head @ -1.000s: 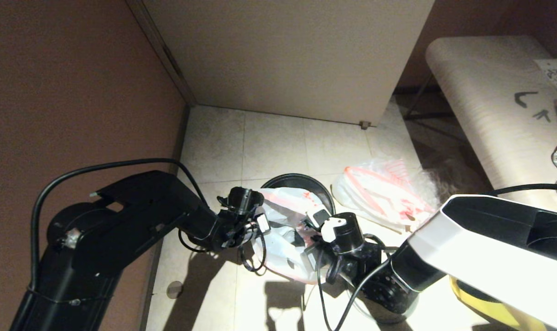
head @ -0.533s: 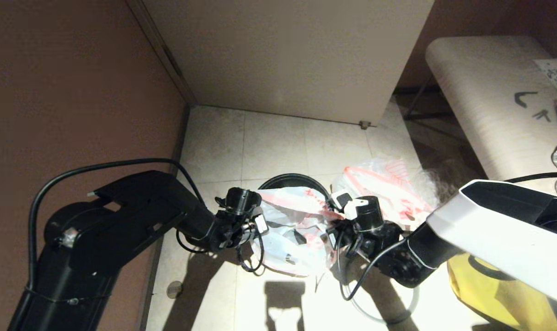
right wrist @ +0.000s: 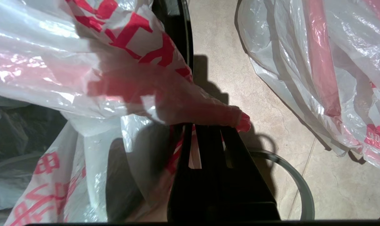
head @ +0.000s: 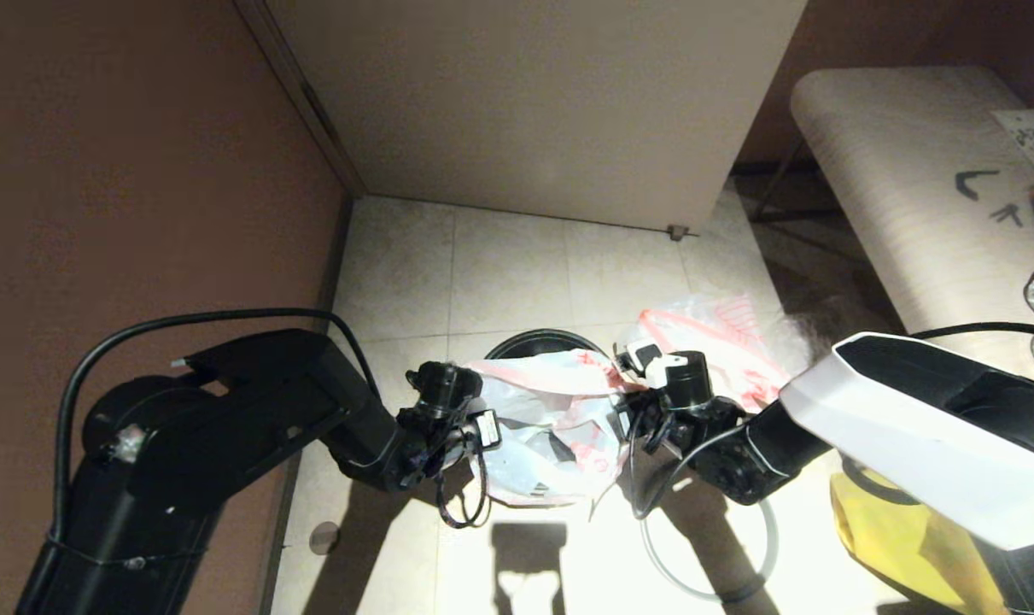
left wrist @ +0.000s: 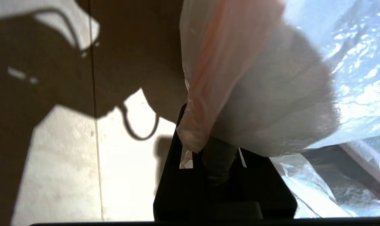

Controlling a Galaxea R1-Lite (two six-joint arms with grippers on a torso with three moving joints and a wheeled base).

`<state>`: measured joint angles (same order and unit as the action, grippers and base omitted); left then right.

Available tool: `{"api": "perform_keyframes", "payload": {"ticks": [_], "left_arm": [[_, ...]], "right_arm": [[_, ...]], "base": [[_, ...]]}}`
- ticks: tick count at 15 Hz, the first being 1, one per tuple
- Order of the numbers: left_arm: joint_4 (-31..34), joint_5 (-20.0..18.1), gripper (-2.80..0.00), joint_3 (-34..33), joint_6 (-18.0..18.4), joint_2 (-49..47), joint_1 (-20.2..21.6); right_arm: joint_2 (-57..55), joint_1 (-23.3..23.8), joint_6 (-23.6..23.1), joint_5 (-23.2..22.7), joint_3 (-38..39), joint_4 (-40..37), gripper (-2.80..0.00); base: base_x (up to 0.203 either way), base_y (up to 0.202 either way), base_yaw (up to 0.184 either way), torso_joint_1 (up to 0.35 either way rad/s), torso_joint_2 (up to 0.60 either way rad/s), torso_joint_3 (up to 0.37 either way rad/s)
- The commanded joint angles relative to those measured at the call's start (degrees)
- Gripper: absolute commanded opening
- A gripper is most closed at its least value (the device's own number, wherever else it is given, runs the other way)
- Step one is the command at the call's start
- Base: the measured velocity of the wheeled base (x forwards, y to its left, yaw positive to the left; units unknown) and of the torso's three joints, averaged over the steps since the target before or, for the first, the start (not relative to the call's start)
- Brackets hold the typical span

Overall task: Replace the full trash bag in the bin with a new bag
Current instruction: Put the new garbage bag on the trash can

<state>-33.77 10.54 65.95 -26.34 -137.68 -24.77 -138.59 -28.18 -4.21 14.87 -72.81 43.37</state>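
- Floor (head: 517, 256): pale tiles, strongly lit, arm shadows across the near part; brown wall on the left, pale cabinet panel at the back.
- Tabletop (head: 901, 188): light wood grain, far right, a few small items near its edge, too small to identify.
- Left arm (head: 226, 418): black, reaching in from the lower left toward the bin.
- Right arm (head: 918, 436): white shell with black wrist, reaching in from the lower right.
- New bag (head: 721, 342): thin, translucent white with red print and red loops, lying on the floor just right of the bin, behind the right wrist.
- Full trash bag (head: 551, 427): translucent white with red print, stretched between both grippers, draped over the near side of the bin and hanging down in front of it.
- Yellow bag (head: 918, 530): on the floor at lower right, partly hidden under the right arm.
- Bin (head: 538, 342): round, black, standing on the floor at centre; only the far rim visible above the full trash bag.
- Grey hoop (head: 756, 564): lying flat on the floor in front of the bin, under the right wrist, off the bin.
- Left gripper (left wrist: 190, 147): jaws pinched on the red-edged left rim of the full trash bag.
- Right gripper (right wrist: 215, 125): jaws closed on a bunched red fold at the right rim of the full trash bag.
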Motion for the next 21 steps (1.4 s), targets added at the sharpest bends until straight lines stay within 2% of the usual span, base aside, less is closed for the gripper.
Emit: {"api": "perform_keyframes", "payload": {"ticks": [1, 4, 8, 13, 16, 21], "left_arm": [[-0.33, 0.0, -2.8, -0.56, -0.03, -0.57, 0.24], [-0.33, 0.18, -2.8, -0.47, 0.06, -1.1, 0.19], [-0.42, -0.17, -2.8, -1.67, 0.14, -0.5, -0.16], [-0.6, -3.91, -2.8, -3.91, 2.32, 0.86, -0.28], [-0.6, -7.38, -2.8, -5.52, 4.01, 1.79, -0.46], [-0.6, -7.64, -2.8, -6.3, 5.16, 1.91, -0.63]], "right_arm": [[0.39, 1.24, 0.45, 0.12, 0.29, 0.39, -2.8], [4.03, 2.25, 2.78, 0.11, 1.48, 0.48, -2.8], [1.56, 2.58, 2.81, 0.07, 0.66, 0.48, -2.8], [-1.32, 2.08, 2.98, 0.02, -4.28, 0.36, -2.8], [-1.46, 1.84, 2.98, -0.01, -7.4, 0.18, -2.8], [0.85, 1.2, 5.53, -0.02, -7.11, 0.46, -2.8]], "base": [[0.0, 0.0, 0.0, 0.0, 0.0, 0.0], [0.0, 0.0, 0.0, 0.0, 0.0, 0.0], [0.0, 0.0, 0.0, 0.0, 0.0, 0.0], [0.0, 0.0, 0.0, 0.0, 0.0, 0.0], [0.0, 0.0, 0.0, 0.0, 0.0, 0.0], [0.0, 0.0, 0.0, 0.0, 0.0, 0.0]]}}
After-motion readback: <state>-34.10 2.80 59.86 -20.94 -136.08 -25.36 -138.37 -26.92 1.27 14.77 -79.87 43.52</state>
